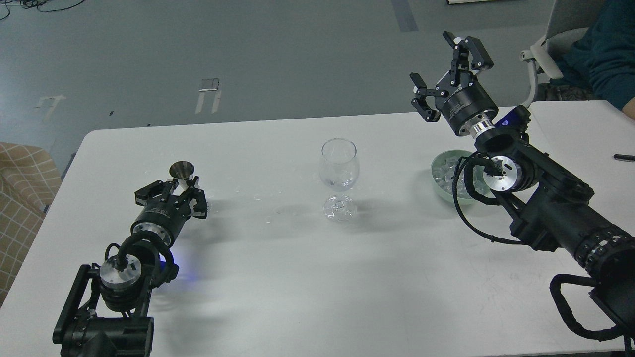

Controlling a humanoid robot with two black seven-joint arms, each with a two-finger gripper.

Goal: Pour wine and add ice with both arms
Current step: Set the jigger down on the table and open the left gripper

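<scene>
Head view shows my left tool [179, 192] low over the white counter [278, 277], its fingers drawn in around the stem of a small steel jigger [182, 171], which stands upright between them with its cone mouth facing up; I cannot tell whether the jigger's foot touches the counter. Any wine in the jigger is hidden from me. Well to the right of this tool stands a clear wine glass [339, 171], upright on the counter, with what looks like a trace of clear liquid low in its bowl, though I cannot be sure of it. My right tool [449, 77] is raised high above the far right part of the counter, its fingers spread wide and gripping nothing. Below and just nearer to me than that tool sits a pale green bowl [439, 166] filled with ice [446, 173], partly covered by my right wrist and its looped cable. The wine glass stands between my two tools, apart from both. Small wet drops dot the counter near the glass.
</scene>
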